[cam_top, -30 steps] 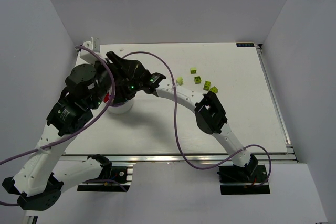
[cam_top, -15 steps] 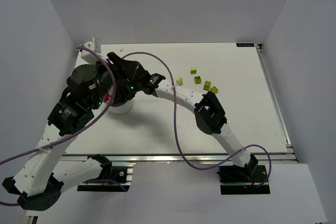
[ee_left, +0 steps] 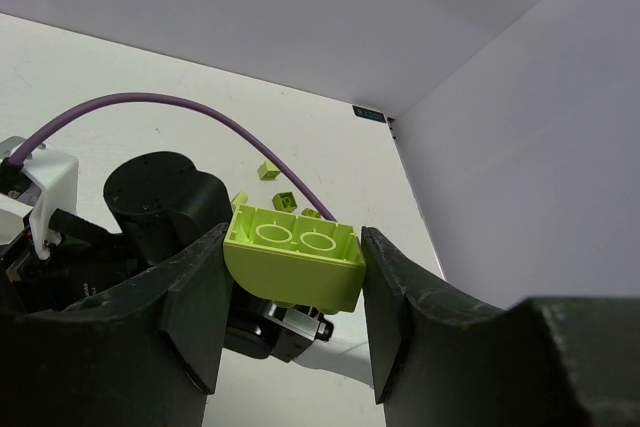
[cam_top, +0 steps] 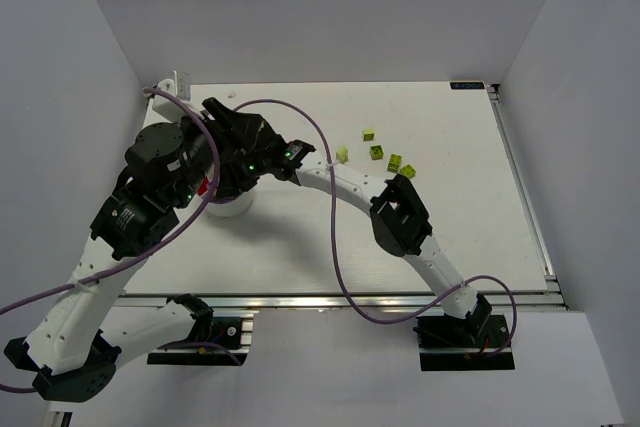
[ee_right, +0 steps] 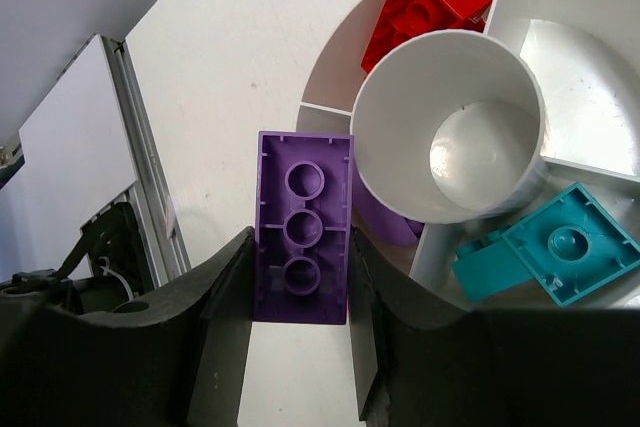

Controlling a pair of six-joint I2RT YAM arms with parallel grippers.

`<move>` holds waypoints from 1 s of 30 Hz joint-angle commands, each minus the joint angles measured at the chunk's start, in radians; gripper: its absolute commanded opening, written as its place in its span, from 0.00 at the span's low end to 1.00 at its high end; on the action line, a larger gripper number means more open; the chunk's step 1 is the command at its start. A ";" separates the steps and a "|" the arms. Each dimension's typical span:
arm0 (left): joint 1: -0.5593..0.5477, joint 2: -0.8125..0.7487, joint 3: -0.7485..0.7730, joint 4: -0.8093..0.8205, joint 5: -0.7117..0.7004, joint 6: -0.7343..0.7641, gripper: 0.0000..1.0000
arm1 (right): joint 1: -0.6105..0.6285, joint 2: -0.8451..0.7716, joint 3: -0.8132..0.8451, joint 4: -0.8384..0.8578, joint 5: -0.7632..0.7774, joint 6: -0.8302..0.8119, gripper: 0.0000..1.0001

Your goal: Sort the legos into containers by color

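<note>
Sorting step: drop-off, as I judge it; both arms crowd over the dish, each carrying one brick.
Table [cam_top: 300,247]: white, with the dish near its left side, mostly hidden under the arms.
Left gripper [ee_left: 295,267]: jaws partly closed and clamped on the ends of a lime brick [ee_left: 293,255], held up in the air with its hollow underside showing. I cannot tell from here which wedge lies under it.
Right gripper [ee_right: 300,277]: jaws part-way in, pinching the long sides of a purple brick [ee_right: 303,227], hollow underside showing, over the dish's outer edge.
Dish [ee_right: 335,67]: round, white, with a centre cup [ee_right: 400,77] and wedges around it.
Wedges: a red brick [ee_right: 430,2] in one, a teal brick [ee_right: 550,247] in another. A purple piece [ee_right: 385,222] lies in the wedge between them, just beside the held purple brick.
Loose lime bricks [cam_top: 376,152]: five or so scattered on the table, well apart from the dish to its right.
Next move: the right gripper opens to release the purple brick where it is. The left arm should wait or stay clear, since the two wrists sit very close. After that the lime brick needs a free wedge.
</note>
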 commanded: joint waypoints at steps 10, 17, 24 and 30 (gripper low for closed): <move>0.003 -0.020 0.000 0.010 0.008 0.001 0.44 | 0.004 0.008 -0.002 0.015 0.013 -0.021 0.47; 0.003 -0.020 0.004 0.007 0.006 0.002 0.44 | 0.004 0.006 0.000 0.016 0.013 -0.021 0.47; 0.003 -0.019 0.009 0.007 0.005 0.004 0.44 | 0.004 -0.001 0.001 0.022 0.014 -0.021 0.47; 0.003 -0.019 0.010 0.003 0.005 0.005 0.44 | 0.003 -0.021 0.007 0.031 0.017 -0.021 0.48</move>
